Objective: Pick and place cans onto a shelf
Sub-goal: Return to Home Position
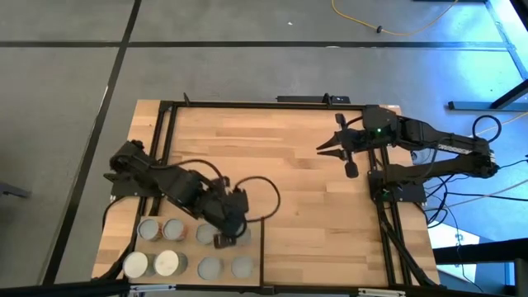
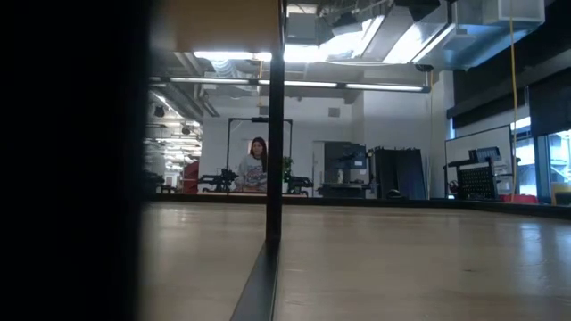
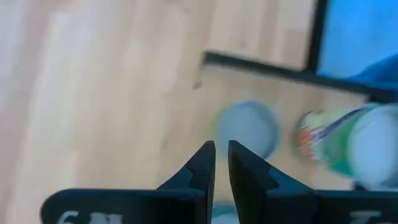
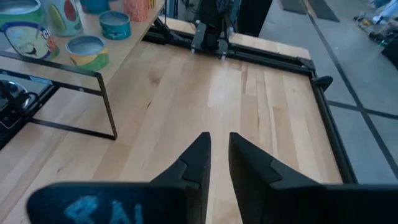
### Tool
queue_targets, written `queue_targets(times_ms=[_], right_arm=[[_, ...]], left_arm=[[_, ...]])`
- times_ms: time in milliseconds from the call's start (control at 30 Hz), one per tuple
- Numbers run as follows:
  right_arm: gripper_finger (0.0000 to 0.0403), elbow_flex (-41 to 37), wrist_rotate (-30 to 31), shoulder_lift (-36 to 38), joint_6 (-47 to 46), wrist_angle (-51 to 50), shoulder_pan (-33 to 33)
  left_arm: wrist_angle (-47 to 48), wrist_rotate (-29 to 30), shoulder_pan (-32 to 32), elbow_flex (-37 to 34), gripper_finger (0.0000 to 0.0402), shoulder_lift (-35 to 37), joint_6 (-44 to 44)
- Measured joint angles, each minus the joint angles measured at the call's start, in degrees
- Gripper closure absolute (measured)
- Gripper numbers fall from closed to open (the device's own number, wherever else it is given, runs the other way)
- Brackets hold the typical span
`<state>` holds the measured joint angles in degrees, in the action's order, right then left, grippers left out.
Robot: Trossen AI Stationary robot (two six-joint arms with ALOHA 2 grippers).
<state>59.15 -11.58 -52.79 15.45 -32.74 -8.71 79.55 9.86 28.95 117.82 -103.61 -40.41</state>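
The left gripper (image 1: 224,239), fingers almost together and empty, hangs directly above the cans (image 1: 167,262) near the shelf's (image 1: 252,250) right edge.

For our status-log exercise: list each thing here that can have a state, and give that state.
cans: upright, in two rows on the shelf, none held.
shelf: raised on a black frame, loaded with cans.
left gripper: shut, empty, above the cans.
right gripper: partly open, empty, over the table, away from the shelf.
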Motion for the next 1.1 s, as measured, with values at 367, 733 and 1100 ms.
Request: queue_targets(times_ms=[367, 733, 1100], right_arm=[[0.0343, 0.01, -0.01, 2.99, 0.02, -0.06, -0.02], [0.0343, 0.01, 0.03, 10.1, 0.02, -5.07, -0.38], [0.0343, 0.01, 0.18, 12.95, -6.02, -6.63, -3.55]], left_arm=[[8.75, 7.51, -2.47, -0.07, 0.0398, 6.33, 3.53], [9.77, 25.82, 0.01, -1.9, 0.0401, 17.99, 4.72], [-0.34, 31.63, 4.53, -32.68, 0.0401, 45.4, -1.98]])
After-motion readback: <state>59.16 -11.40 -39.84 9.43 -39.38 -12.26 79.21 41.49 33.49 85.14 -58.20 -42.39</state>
